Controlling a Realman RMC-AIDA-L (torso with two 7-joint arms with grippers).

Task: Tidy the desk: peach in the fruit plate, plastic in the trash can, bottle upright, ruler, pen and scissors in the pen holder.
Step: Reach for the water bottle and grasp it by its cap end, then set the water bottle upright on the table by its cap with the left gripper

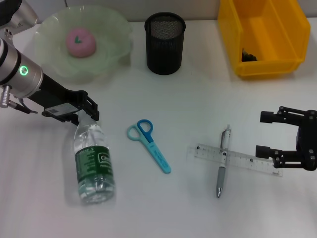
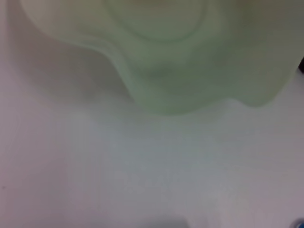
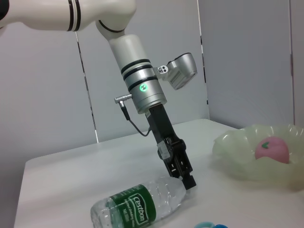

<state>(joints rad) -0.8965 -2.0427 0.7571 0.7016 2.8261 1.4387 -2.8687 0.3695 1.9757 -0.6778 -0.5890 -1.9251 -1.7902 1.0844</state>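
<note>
The clear bottle [image 1: 94, 163] with a green label lies on its side at the front left, also seen as the bottle [image 3: 137, 209] in the right wrist view. My left gripper [image 1: 83, 113] is at its neck, fingers closing around the cap end, which is hidden. The pink peach [image 1: 79, 42] sits in the pale green fruit plate [image 1: 116, 47]. Blue scissors [image 1: 148, 144] lie mid-table. A silver pen [image 1: 222, 166] crosses the clear ruler [image 1: 242, 159]. My right gripper [image 1: 265, 134] stands open just right of the ruler. The black mesh pen holder [image 1: 165, 43] stands at the back.
A yellow bin [image 1: 267, 67] stands at the back right with a dark crumpled piece [image 1: 249, 55] inside. The left wrist view shows only the plate's wavy rim [image 2: 190, 61] above white tabletop. Grey wall panels [image 3: 237, 57] rise behind the desk.
</note>
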